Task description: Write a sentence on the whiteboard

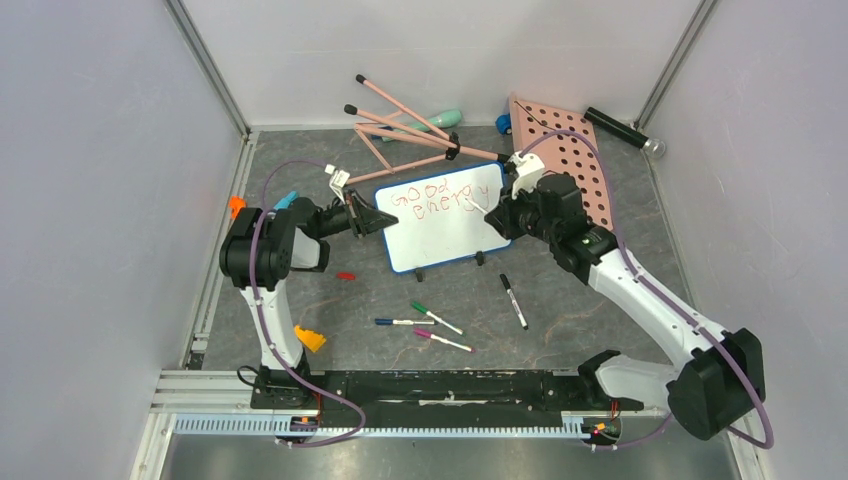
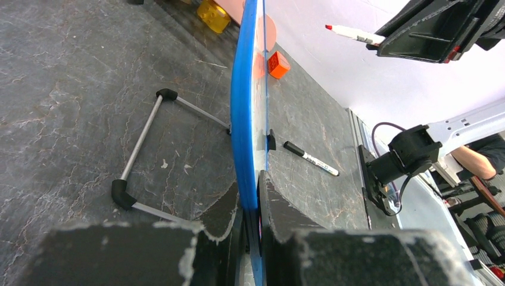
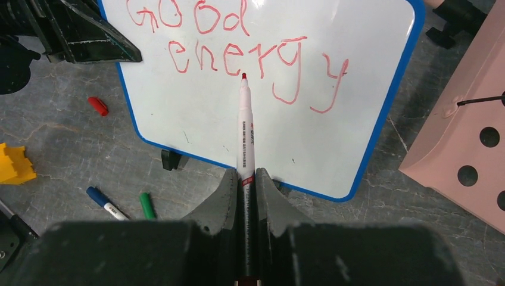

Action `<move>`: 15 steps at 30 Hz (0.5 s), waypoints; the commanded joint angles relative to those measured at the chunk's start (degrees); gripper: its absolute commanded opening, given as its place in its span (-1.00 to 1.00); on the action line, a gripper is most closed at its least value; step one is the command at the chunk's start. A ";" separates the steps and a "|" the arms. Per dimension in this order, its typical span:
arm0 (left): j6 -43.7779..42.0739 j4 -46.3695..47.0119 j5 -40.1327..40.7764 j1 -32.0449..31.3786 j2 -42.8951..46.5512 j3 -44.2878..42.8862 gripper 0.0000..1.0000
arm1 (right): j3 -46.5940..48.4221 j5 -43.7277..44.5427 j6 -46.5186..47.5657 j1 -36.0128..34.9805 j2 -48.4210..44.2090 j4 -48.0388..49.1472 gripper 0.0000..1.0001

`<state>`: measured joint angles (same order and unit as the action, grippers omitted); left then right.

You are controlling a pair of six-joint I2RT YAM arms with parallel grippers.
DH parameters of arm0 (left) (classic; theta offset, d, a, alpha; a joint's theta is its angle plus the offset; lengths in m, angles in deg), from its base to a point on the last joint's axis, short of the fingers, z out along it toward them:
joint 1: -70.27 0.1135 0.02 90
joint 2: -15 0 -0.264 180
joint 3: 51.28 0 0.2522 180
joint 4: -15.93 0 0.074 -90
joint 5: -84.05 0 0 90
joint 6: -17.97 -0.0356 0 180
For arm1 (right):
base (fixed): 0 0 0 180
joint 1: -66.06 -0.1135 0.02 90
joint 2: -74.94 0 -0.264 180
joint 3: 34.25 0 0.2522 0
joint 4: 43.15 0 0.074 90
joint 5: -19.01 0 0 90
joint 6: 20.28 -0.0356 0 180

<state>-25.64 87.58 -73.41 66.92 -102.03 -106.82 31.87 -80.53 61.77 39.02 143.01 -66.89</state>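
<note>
Pinching the blue rim of the whiteboard [image 3: 357, 71], the left claw [image 2: 251, 190] holds it standing on the counter [image 1: 590, 330]. The right claw [image 3: 245, 179] clamps a red marker [image 3: 246, 131], its tip just ahead, below the sentence [image 3: 238, 53], "Good energy".

A dark grey marbled tabletop [image 1: 560, 300] spreads beneath the right claw [image 1: 491, 213], boxed by plain pale-grey wall panels [image 1: 100, 150] — silvery metal corner posts [image 1: 208, 65] standing beyond it — with a slotted aluminium rail [image 1: 400, 425] back by its arm's base.

Right wrist view's top edge crops the whiteboard [image 3: 369, 119].
</note>
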 commanded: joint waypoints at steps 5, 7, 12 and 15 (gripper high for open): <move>-2.70 3.80 7.29 -0.25 -1.20 0.82 -0.96 | -3.24 0.45 0.49 -0.24 -7.32 -0.18 -1.00; -2.89 3.80 7.04 -0.34 -1.09 0.85 -0.96 | -4.83 0.04 0.07 -0.20 -8.84 0.15 -1.00; -4.14 3.80 7.90 -0.44 -0.33 1.80 -0.96 | -7.80 -0.46 -0.63 -0.20 -11.44 0.44 -1.00; -4.07 3.80 6.88 -0.62 -0.86 1.05 -0.96 | -8.95 -0.57 -1.08 -0.20 -12.80 0.54 -1.00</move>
<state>-25.21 88.10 -70.50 66.39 -101.84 -105.49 24.05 -80.27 61.62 38.91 132.48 -67.77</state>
